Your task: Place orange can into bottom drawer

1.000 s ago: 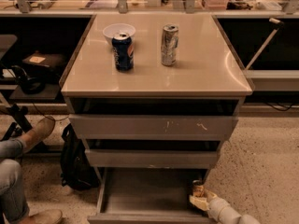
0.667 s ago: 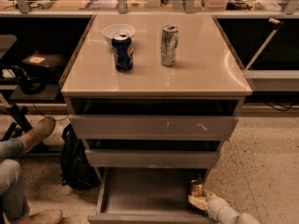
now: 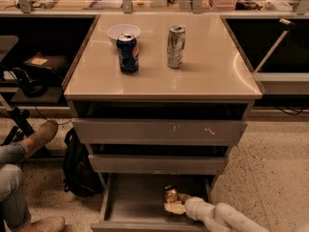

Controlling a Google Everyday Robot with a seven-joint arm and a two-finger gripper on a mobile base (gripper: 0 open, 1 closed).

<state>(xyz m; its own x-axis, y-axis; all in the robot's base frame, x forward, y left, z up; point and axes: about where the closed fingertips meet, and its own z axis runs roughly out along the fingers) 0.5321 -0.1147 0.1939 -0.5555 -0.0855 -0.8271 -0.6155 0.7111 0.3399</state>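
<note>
The orange can [image 3: 170, 193] stands upright inside the open bottom drawer [image 3: 135, 199], right of the drawer's middle. My gripper [image 3: 175, 206] reaches in from the lower right on a white arm [image 3: 227, 217] and sits low in the drawer, shut on the can's lower part. The can's dark top shows above the fingers. The drawer's low front panel runs along the bottom of the view.
The middle drawer [image 3: 157, 163] and the scratched top drawer [image 3: 159, 131] stand slightly pulled out above. A dark blue can [image 3: 128, 52], a silver can [image 3: 175, 46] and a white bowl [image 3: 123, 31] sit on the tabletop. A black backpack [image 3: 79, 166] and a person's legs [image 3: 19, 178] are at left.
My gripper and the orange can have moved left together inside the bottom drawer, from its right side toward the middle.
</note>
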